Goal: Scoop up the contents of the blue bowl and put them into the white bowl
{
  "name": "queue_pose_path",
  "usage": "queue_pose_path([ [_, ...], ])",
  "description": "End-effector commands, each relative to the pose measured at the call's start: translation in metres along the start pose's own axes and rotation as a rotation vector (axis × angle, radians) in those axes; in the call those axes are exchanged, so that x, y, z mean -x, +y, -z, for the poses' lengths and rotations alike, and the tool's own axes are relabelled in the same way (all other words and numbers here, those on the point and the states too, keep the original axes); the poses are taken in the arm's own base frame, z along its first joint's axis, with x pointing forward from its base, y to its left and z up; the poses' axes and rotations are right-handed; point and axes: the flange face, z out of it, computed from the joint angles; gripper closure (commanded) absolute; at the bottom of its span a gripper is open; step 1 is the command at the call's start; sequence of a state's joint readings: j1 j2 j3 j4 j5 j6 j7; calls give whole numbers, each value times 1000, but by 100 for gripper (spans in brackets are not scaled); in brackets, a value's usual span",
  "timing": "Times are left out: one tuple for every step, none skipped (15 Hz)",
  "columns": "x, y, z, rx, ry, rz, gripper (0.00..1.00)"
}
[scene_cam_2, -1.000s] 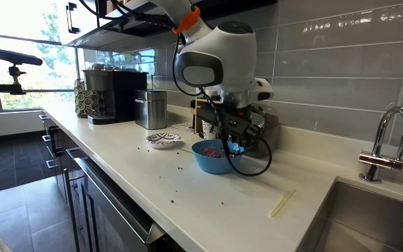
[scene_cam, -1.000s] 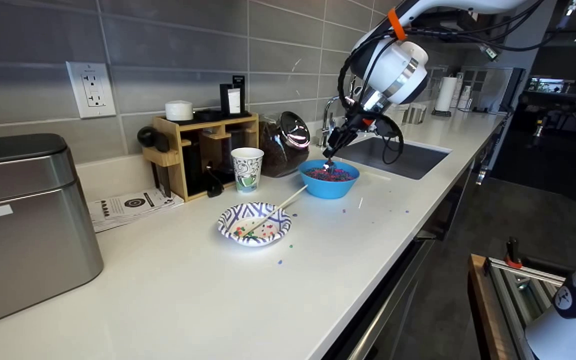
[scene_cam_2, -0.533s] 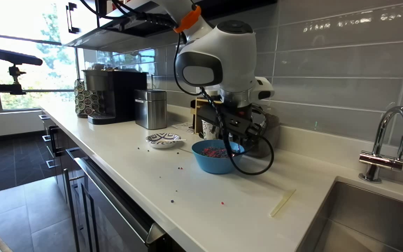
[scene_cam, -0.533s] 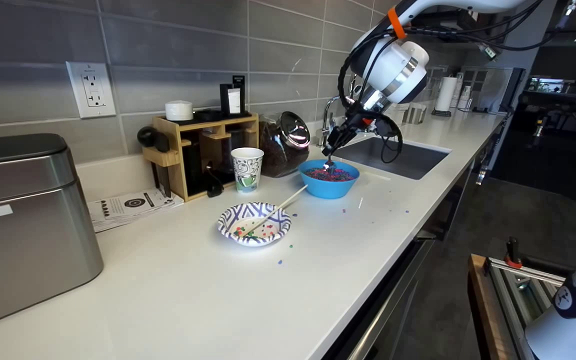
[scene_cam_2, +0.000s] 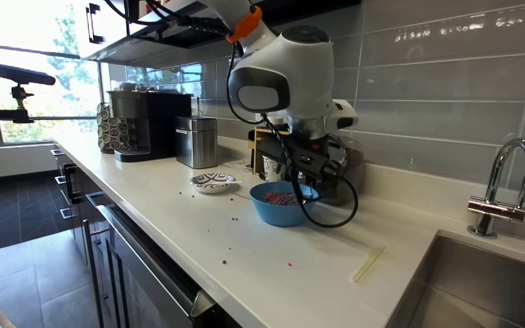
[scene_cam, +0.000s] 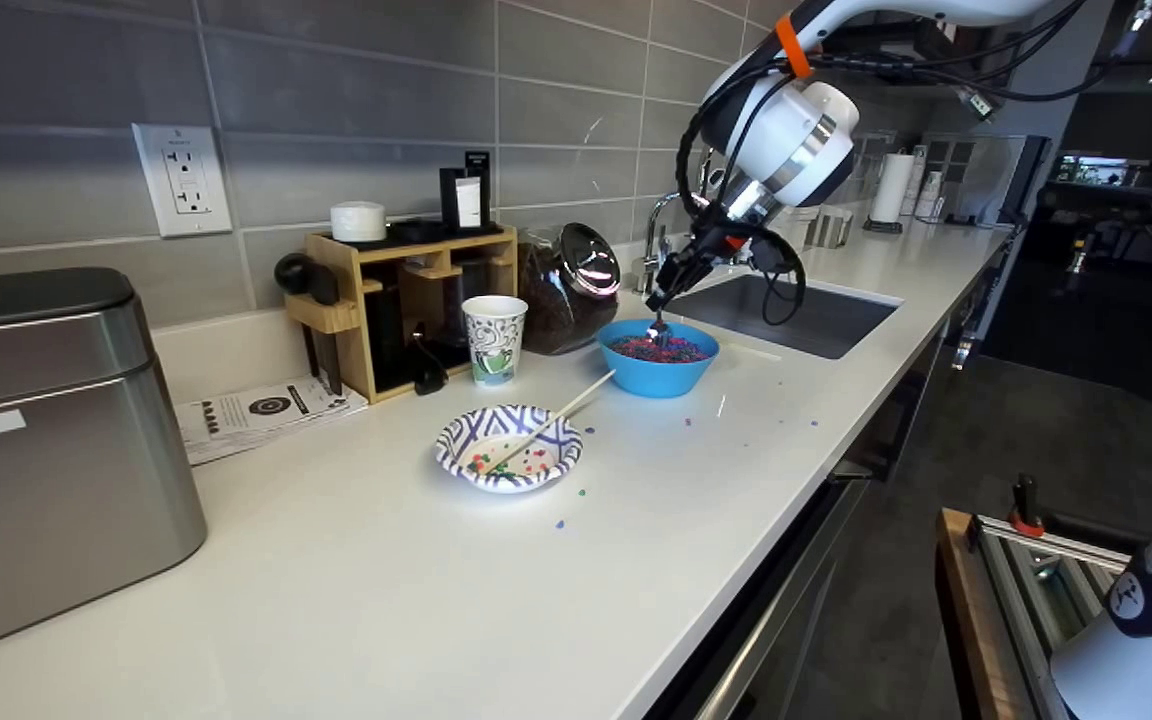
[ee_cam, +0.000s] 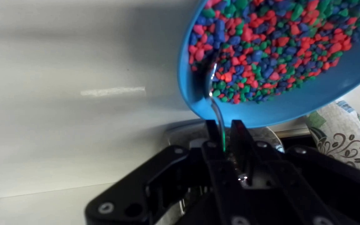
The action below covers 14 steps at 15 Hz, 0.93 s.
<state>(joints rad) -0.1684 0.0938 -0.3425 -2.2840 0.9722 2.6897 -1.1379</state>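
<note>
The blue bowl (scene_cam: 656, 380) stands on the counter and shows in both exterior views (scene_cam_2: 280, 216). Its contents (ee_cam: 270, 40) are small red, green and blue bits. My gripper (ee_cam: 224, 122) is above the bowl's rim with its jaws close together. A metal spoon (ee_cam: 216, 109) runs between the fingers, and its head dips into the bits near the bowl's wall. The handle lies along one finger (ee_cam: 210, 128); a narrow gap shows beside the other. The white bowl (scene_cam: 456, 440) with blue pattern holds some colored bits and a leaning pale stick (scene_cam: 576, 398). It also shows farther back (scene_cam_2: 201, 181).
A paper cup (scene_cam: 494, 340), a glass jar (scene_cam: 561, 300) and a wooden organizer (scene_cam: 414, 310) stand by the wall. A steel bin (scene_cam: 56, 480) stands at one end. The sink (scene_cam_2: 486, 282) and a pale strip (scene_cam_2: 368, 264) lie near the bowl. Loose bits dot the counter.
The black cable loop below the gripper has shifted slightly to the right in an exterior view. The arm and spoon are almost unmoved, and both bowls are unchanged.
</note>
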Motion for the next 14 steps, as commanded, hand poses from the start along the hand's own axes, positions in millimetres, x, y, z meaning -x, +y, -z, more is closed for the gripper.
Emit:
queue_pose_path([
  [5, -1, 1, 27, 11, -12, 99],
  [5, -1, 2, 34, 15, -12, 100],
  [5, -2, 2, 32, 14, -12, 100],
  [5, -2, 2, 33, 15, -12, 100],
  [5, -2, 2, 34, 16, -12, 100],
  [5, -2, 2, 33, 14, -13, 100],
  [5, -2, 3, 31, 14, -12, 100],
  [5, -2, 3, 29, 14, -11, 100],
  [5, -2, 3, 27, 13, -9, 100],
  [5, -2, 3, 27, 13, -10, 100],
  [6, -3, 5, 26, 14, -13, 100],
  [6, -4, 6, 23, 16, -12, 100],
  [6, -6, 9, 18, 19, -12, 100],
  [6, -8, 10, 18, 22, -11, 100],
])
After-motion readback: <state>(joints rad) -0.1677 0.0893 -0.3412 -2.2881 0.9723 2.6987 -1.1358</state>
